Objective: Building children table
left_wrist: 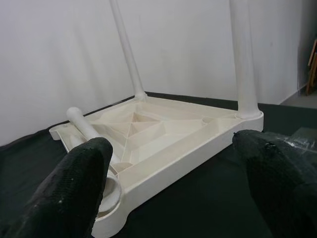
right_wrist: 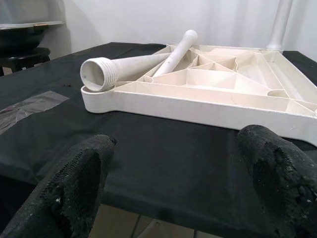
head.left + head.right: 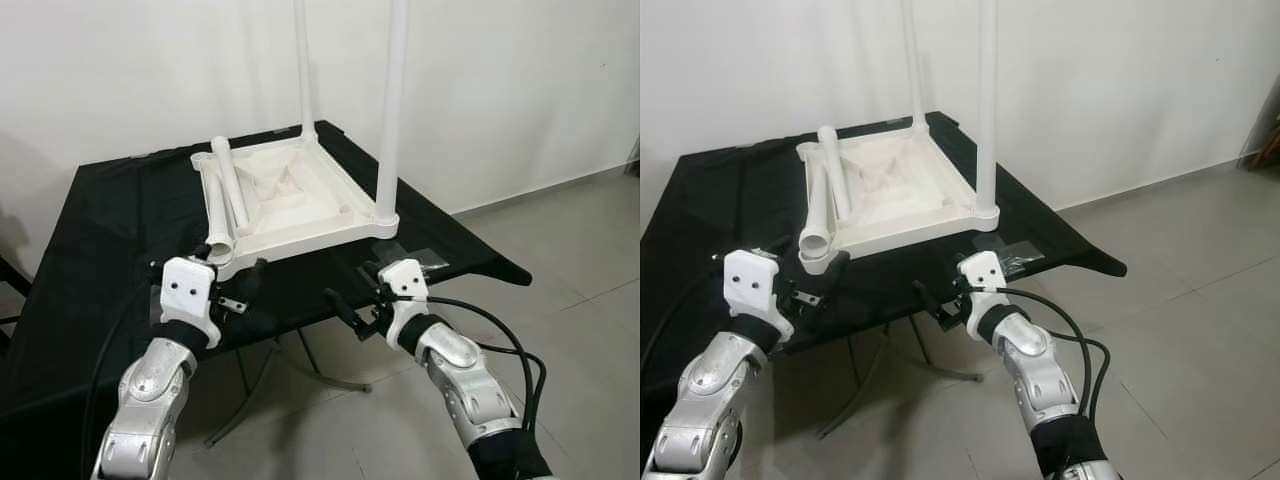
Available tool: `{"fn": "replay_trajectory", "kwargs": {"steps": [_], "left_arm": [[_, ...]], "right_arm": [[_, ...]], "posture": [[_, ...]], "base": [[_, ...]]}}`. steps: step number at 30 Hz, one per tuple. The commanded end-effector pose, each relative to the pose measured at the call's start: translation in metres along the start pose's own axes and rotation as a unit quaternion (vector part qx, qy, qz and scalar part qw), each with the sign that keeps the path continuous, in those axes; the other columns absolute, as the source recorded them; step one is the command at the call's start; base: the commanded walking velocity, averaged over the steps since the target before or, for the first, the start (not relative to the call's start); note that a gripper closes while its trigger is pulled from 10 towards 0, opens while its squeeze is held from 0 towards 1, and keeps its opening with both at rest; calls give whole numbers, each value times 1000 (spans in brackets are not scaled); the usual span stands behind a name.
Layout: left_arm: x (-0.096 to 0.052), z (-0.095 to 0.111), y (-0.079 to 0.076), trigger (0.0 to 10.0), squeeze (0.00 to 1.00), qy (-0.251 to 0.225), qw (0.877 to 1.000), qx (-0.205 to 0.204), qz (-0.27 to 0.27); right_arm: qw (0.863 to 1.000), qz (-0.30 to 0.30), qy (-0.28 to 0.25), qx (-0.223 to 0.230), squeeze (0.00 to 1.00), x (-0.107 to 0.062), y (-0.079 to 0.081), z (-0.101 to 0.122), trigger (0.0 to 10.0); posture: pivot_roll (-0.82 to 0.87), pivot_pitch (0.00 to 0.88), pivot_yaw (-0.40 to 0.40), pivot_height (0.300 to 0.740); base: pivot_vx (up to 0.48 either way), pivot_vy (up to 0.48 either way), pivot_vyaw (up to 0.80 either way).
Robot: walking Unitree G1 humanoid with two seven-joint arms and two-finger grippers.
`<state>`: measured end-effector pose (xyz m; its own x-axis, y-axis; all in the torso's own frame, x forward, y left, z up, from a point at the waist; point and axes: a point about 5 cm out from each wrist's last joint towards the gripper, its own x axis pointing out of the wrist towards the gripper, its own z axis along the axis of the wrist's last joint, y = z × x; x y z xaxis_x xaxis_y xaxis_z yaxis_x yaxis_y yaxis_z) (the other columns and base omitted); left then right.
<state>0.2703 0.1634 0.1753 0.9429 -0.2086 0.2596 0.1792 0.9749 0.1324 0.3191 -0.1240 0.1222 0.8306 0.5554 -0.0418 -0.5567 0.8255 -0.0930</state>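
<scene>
Your left claw [image 3: 240, 287] hangs at the near edge of the black-draped surface [image 3: 110, 230], fingers spread wide, gripping nothing, just short of the tabletop's near-left corner. The white tabletop [image 3: 300, 195] lies upside down mid-surface; its ribbed underside tray holds two loose legs [image 3: 222, 190] lying flat, threaded end toward you. Two fitted legs [image 3: 390, 110] stand upright along its right side. Your right claw [image 3: 350, 310], also wide open and empty, is near the front-right corner.

both upright legs [image 3: 392, 110] run off the top edge; the desk [image 3: 110, 220] is cut off at the left edge.
</scene>
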Motion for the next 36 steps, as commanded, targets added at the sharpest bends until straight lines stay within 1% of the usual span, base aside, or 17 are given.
{"fn": "replay_trajectory", "kwargs": {"steps": [1,2,4,5,8,9,13,16,21,23,24,25,26,27,31,34,36], "left_arm": [[1,-2,2,10000,1000,3,1000,11,-3],[5,1,6,10000,1000,1,1000,31,-5],[7,2,8,10000,1000,0,999,42,-3],[8,2,10,10000,451,0,999,48,-2],[9,4,12,10000,451,-1,998,56,-2],[10,5,14,10000,0,-2,998,67,-4],[11,6,16,10000,0,-2,996,87,-8],[11,9,17,10000,0,-3,993,117,-17],[12,10,18,10000,0,-1,990,142,-27],[13,10,19,10000,0,5,982,185,-46],[15,11,20,10000,0,8,975,215,-58],[15,11,20,10000,0,8,975,215,-58],[17,11,21,10000,0,9,969,238,-70],[17,11,21,10000,0,9,969,238,-70],[29,14,27,10000,0,15,943,320,-95],[33,15,29,10000,0,16,936,338,-98],[36,14,30,10000,0,19,928,357,-103]], "right_arm": [[1000,5,-8,-4,0,2,3,2,10000],[1000,7,-2,-6,0,3,3,1,10000],[1000,8,2,-6,0,3,3,0,10000],[1000,9,5,-5,0,3,4,0,10000],[1000,10,6,-4,0,3,4,-1,10000],[1000,10,6,-4,0,3,4,0,10000],[1000,10,6,-4,0,3,4,0,10000],[1000,10,3,-3,0,3,4,0,10000],[1000,10,2,-3,0,3,4,1,10000],[1000,10,2,-4,0,3,4,1,10000],[1000,10,2,-4,0,3,4,1,10000],[1000,10,2,-4,0,3,4,1,10000],[1000,10,2,-4,0,3,5,1,10000],[1000,10,2,-4,0,3,5,1,10000],[1000,11,2,-2,0,2,6,1,10000],[1000,11,2,-1,0,2,6,1,10000],[1000,11,2,-1,0,1,6,1,10000]], "posture": [[-133,0,38,740],[-137,0,41,740],[-137,0,41,740],[-137,0,41,740],[-138,0,40,740],[-138,0,40,740],[-138,0,40,740],[-138,0,38,740],[-139,0,36,740],[-141,1,39,740],[-141,0,41,740],[-141,0,41,740],[-138,1,43,740],[-138,1,43,740],[-127,6,42,740],[-134,9,47,740],[-140,10,50,740]], "base": [[0,0,0],[0,0,-538],[0,0,-669],[0,0,-800],[0,0,-800],[0,0,-800],[0,0,-800],[0,0,0],[0,0,0],[0,0,0],[0,0,0],[0,0,0],[0,0,0],[0,0,0],[0,0,0],[0,0,0],[0,0,0]]}}
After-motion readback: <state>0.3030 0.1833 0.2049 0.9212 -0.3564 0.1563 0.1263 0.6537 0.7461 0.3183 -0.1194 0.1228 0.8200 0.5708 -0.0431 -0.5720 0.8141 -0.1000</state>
